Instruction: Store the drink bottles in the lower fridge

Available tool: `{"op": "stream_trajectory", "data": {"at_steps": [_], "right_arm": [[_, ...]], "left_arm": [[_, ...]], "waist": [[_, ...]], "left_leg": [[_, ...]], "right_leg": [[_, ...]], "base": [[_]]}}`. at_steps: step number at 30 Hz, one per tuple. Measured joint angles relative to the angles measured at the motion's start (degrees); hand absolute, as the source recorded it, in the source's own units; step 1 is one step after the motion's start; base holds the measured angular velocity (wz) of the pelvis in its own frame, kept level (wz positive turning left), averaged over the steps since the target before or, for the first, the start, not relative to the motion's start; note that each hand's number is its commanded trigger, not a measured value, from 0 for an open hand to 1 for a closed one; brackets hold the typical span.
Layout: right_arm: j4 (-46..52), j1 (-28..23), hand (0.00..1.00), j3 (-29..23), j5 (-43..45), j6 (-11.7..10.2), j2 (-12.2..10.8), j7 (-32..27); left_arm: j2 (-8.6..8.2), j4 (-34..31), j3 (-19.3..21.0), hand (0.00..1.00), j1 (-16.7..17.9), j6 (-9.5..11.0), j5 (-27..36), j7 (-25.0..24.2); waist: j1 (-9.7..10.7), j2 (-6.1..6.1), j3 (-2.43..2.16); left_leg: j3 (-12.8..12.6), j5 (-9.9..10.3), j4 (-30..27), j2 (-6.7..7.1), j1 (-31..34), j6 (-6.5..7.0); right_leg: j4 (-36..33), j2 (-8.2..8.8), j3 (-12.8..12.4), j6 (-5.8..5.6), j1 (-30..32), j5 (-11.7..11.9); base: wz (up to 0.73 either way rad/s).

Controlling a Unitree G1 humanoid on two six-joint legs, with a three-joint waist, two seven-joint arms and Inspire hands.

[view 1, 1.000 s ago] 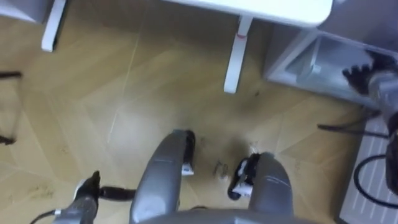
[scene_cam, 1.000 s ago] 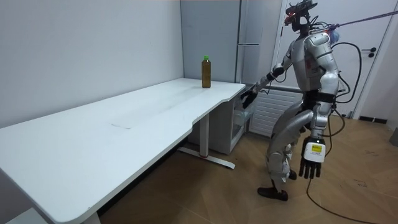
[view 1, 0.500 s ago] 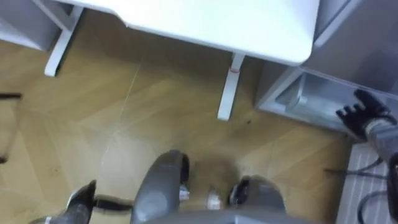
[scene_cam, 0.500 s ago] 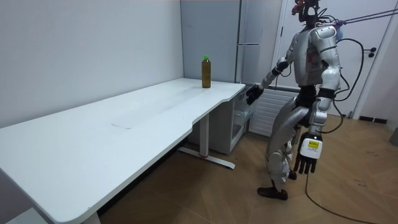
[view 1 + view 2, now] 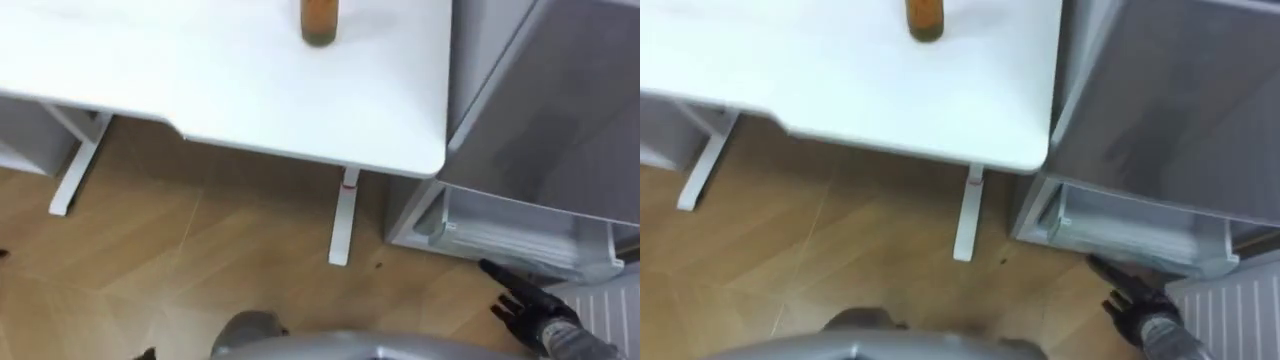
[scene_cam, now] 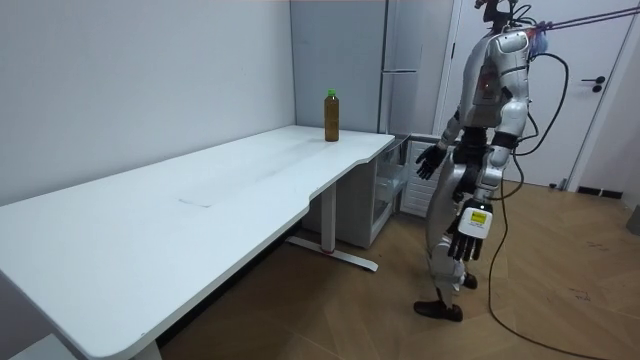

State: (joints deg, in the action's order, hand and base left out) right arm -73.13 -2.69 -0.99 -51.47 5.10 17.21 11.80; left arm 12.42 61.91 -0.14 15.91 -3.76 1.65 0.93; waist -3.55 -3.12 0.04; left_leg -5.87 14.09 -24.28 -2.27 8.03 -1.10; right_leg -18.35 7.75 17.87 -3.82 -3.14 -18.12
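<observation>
The amber plastic drink bottle with a green cap point(image 5: 320, 20) stands upright on the white desk point(image 5: 200, 90), near the desk's far edge and close to the end that meets the tall grey fridge point(image 5: 560, 110). No robot hand touches the bottle. The lower fridge compartment point(image 5: 510, 235) stands open at floor level just beside the desk end, and a clear inner bin is visible inside it. The right robot hand point(image 5: 535, 308) hangs in front of the open compartment, below its front edge in the eye views. Its fingers are straight and spread wide, it holds nothing, and it is apart from both the fridge and the desk. The left robot hand point(image 6: 468, 228) hangs at the robot's side at thigh height in the room view, with fingers relaxed and pointing down, also holding nothing. The robot stands upright on the light wooden floor point(image 5: 200, 260) at the end of the desk, facing the desk, with the fridge ahead to its right and the bottle well apart from both hands. A white desk leg point(image 5: 343, 215) stands on the floor to the left of the open compartment in the eye views
</observation>
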Motion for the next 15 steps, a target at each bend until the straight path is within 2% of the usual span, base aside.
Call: {"op": "stream_trajectory", "data": {"at_steps": [2,4,8,10,15], "right_arm": [[-0.7,-1.2,0.00,1.7,3.6,0.7,-1.1,0.0],[-0.7,-1.7,0.00,2.6,7.4,0.8,-1.8,0.0],[-0.7,-1.9,0.00,4.4,16.1,0.7,-3.1,0.0],[-1.0,-2.4,0.00,4.4,18.0,0.7,-3.7,-0.3],[-1.0,-3.3,0.00,4.1,21.8,0.8,-4.4,-1.0]], "left_arm": [[-0.79,-0.1,0.0,0.00,0.1,-0.1,0.0,0.4],[-0.78,-0.1,0.0,0.00,-0.2,-0.1,0.0,0.8],[-0.78,0.0,0.0,0.00,-0.7,0.0,-0.1,1.6],[-0.81,0.0,-0.1,0.00,-0.7,-0.1,-0.1,2.1],[-1.32,-0.1,0.3,0.00,-1.6,-1.1,-0.7,2.4]], "waist": [[0.2,-0.24,0.10],[0.5,-0.17,0.35],[1.7,-0.58,0.45],[1.7,-0.74,0.65],[1.8,-0.32,0.68]], "left_leg": [[-0.2,0.1,0.9,0.12,-1.3,-0.15],[-0.2,0.2,0.8,0.02,-1.7,-0.28],[-0.2,0.2,0.8,0.07,-1.8,-0.35],[-0.2,0.5,0.8,0.07,-2.4,-0.60],[-0.2,1.0,0.8,0.03,-3.0,-0.61]], "right_leg": [[1.0,0.01,0.1,-0.01,-1.3,0.0],[2.2,-0.32,0.2,0.01,-2.4,0.3],[3.6,-0.52,0.9,-0.07,-3.4,0.5],[3.8,-0.58,0.7,-0.07,-3.8,0.5],[4.8,-0.81,0.5,-0.29,-4.9,0.7]], "base": [[0.00],[0.04],[0.08],[-0.03],[-0.02]]}}
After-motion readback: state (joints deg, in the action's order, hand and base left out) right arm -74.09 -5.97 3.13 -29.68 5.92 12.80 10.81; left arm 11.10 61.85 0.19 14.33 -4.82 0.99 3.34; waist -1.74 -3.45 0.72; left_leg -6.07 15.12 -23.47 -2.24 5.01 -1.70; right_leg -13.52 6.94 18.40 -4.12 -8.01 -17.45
